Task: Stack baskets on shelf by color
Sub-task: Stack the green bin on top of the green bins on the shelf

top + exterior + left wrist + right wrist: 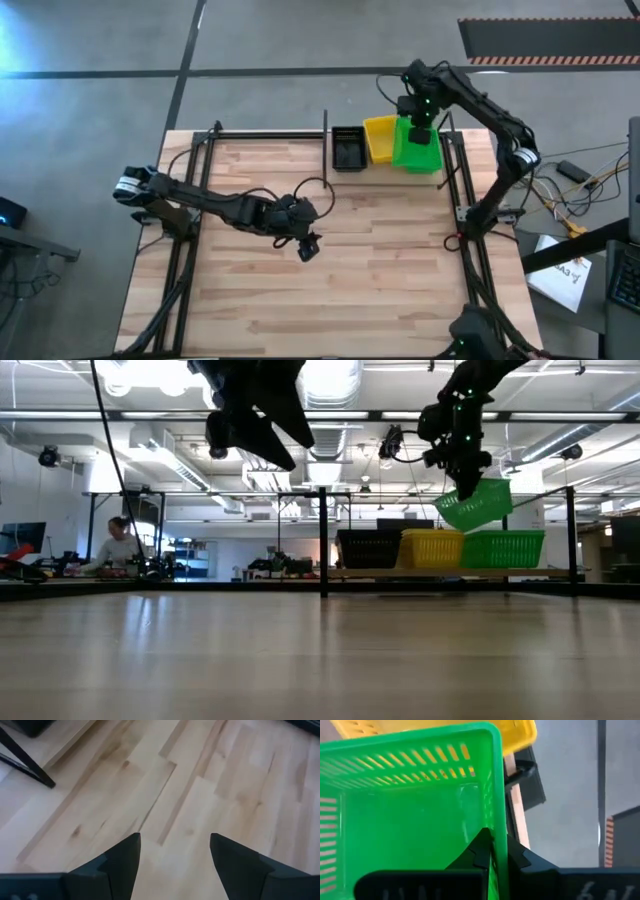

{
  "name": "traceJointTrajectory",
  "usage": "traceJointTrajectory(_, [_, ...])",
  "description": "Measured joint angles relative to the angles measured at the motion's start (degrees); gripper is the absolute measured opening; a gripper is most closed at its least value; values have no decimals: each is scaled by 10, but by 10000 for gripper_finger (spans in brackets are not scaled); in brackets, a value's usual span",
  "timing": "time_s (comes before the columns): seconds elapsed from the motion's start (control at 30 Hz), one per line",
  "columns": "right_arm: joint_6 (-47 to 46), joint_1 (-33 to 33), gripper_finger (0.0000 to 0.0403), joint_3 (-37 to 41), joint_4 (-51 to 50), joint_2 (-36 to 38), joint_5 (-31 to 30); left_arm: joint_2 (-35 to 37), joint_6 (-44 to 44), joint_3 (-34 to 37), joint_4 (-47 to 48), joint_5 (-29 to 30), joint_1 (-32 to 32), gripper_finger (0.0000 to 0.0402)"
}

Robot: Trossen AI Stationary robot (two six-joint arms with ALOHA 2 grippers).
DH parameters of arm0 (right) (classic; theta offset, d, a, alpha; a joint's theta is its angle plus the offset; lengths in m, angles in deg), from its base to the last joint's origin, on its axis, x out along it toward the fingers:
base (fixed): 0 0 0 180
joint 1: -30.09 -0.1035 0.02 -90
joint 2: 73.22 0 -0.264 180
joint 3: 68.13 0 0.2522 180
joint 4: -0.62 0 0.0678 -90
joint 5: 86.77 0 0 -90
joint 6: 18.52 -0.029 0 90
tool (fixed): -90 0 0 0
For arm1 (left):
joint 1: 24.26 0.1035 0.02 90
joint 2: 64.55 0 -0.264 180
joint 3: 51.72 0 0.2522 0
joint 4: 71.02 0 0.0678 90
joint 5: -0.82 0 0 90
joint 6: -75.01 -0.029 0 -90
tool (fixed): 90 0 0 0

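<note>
My right gripper (463,472) is shut on a bright green basket (478,503), which hangs tilted in the air above the shelf (300,573) at the table's far edge. On the shelf board stand, side by side, black baskets (370,548), yellow baskets (432,548) and green baskets (502,548). From above, the held green basket (418,148) covers the green ones, next to the yellow (378,135) and the black (348,150). My left gripper (308,246) hangs open over the middle of the table, touching nothing. My right gripper (495,842) pinches one side wall of the green basket at its top rim (500,815), one finger inside the basket and one outside. The fingers come from above, pointing down. The basket is lifted clear and hangs tilted below the fingers, above the green ones on the shelf.
A thin black upright post (323,540) stands at the shelf's left end beside the black baskets, another post (572,540) at the right end. The wooden tabletop (210,785) lies bare under the left gripper (175,845). A person (118,548) sits far off in the room.
</note>
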Motion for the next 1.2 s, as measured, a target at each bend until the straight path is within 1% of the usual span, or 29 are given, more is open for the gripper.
traceJointTrajectory(0.23, [9,-6,8,-27,-3,12,-20,-2,0,0,-10,0,-3,224])
traceJointTrajectory(0.43, [25,-24,8,-65,-28,12,-79,-2,-6,0,-9,0,-6,224])
traceJointTrajectory(0.6, [17,-25,8,-71,-37,-3,-105,8,-31,-1,-7,0,-6,224])
traceJointTrajectory(0.67, [12,-25,8,-70,-51,-15,-134,17,-39,-9,-8,0,-6,224])
traceJointTrajectory(0.77, [12,-33,8,-70,-63,-30,-200,34,-60,-21,-8,1,-6,224])
traceJointTrajectory(0.97, [6,-32,8,-71,-98,-47,-202,73,-95,-26,-26,16,-6,224])
traceJointTrajectory(1.1, [-1,-32,8,-71,-132,-63,-202,84,-99,-22,-20,20,-6,224])
traceJointTrajectory(1.2, [-7,-33,8,-71,-136,-71,-196,84,-110,-22,-22,20,-6,224])
